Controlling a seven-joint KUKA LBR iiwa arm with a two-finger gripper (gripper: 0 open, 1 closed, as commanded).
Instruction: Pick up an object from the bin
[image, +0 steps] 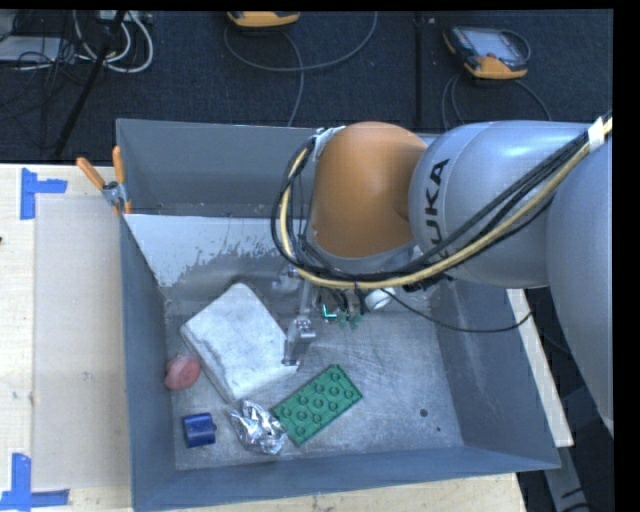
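We see the gripper low near the middle of the bin, under the arm's orange cover, with its tip at the right edge of a white block. We cannot make out whether it is released or clenched. The white block is the thing nearest it. It lies flat toward nine o'clock on the bin floor, turned askew, with one corner pointing to the far wall. To pick it well, we judge that we should centre over the block rather than its rim, turn the wrist so the grip crosses its narrower side, and come down straight. A hold on the very edge would likely tip it or slip off. At five o'clock from the gripper lies a green studded plate, just beside the block's near corner, which we could nudge if we drift that way. A crumpled foil ball sits at seven o'clock against the plate's left end, with a small blue piece beyond it. A pink lump rests by the block's left corner.
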